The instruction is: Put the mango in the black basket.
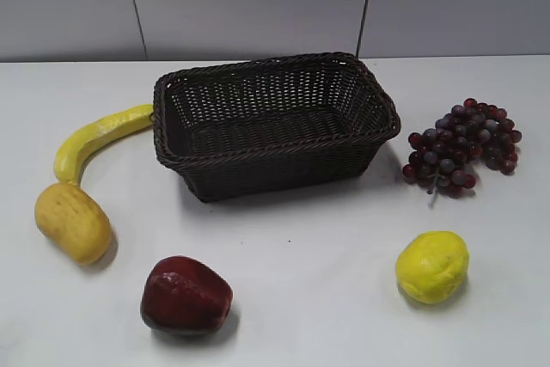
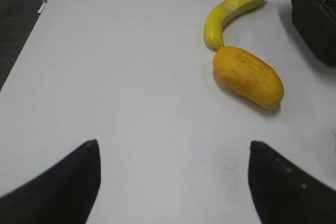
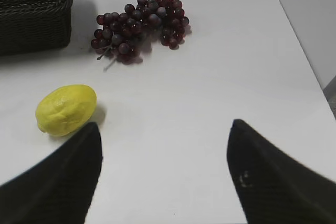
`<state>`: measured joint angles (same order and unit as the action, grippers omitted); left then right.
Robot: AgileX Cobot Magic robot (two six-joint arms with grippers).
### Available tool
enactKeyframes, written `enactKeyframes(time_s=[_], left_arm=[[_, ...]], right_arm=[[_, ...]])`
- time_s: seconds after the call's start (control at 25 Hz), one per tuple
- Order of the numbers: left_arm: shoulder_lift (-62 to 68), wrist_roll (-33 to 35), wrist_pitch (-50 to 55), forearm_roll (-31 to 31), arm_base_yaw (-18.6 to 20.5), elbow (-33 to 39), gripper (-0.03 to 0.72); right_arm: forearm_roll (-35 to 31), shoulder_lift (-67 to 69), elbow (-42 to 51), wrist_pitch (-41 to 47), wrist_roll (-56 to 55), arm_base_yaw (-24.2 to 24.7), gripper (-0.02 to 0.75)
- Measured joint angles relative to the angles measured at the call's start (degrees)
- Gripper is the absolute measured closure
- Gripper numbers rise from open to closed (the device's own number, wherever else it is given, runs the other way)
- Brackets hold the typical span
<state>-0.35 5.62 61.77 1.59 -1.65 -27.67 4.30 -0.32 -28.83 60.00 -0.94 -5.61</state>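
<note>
The mango (image 1: pixel 73 222) lies on the white table at the left, just below the banana's tip; in the left wrist view it (image 2: pixel 248 76) is ahead and to the right. The black basket (image 1: pixel 275 66) stands empty at the table's middle back; its corner shows in the left wrist view (image 2: pixel 315 14) and the right wrist view (image 3: pixel 34 9). My left gripper (image 2: pixel 172 150) is open and empty over bare table, well short of the mango. My right gripper (image 3: pixel 163 129) is open and empty over bare table. Neither gripper shows in the exterior view.
A yellow banana (image 1: pixel 96 137) lies left of the basket, touching the mango's end (image 2: pixel 228 14). A dark red apple (image 1: pixel 185 295) sits front centre. A yellow lemon-like fruit (image 1: pixel 432 266) is front right (image 3: pixel 65 109). Purple grapes (image 1: pixel 464 145) lie right of the basket (image 3: pixel 139 24).
</note>
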Motion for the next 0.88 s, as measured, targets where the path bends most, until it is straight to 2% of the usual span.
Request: enactKeyframes(time_s=[0.16, 0.32, 0.48, 0.68, 0.88], left_arm=[[2.5, 0.0, -3.1, -0.3, 0.0, -1.5, 0.041], [12.7, 0.0, -11.5, -3.8, 0.0, -4.5, 0.045], [28.8, 0.0, -14.0, -9.1, 0.0, -8.9, 0.048], [50.9, 0.0, -11.9, -16.3, 0.0, -16.4, 0.053], [68.8, 0.0, -11.6, -18.2, -2.9, -19.7, 0.055]], right_arm=[[0.0, 0.0, 0.0, 0.0, 0.0, 0.0, 0.167], [0.0, 0.0, 0.0, 0.0, 0.0, 0.0, 0.167], [0.0, 0.0, 0.0, 0.0, -0.1, 0.0, 0.167], [0.0, 0.0, 0.0, 0.0, 0.0, 0.0, 0.167], [0.0, 0.0, 0.0, 0.0, 0.0, 0.0, 0.167]])
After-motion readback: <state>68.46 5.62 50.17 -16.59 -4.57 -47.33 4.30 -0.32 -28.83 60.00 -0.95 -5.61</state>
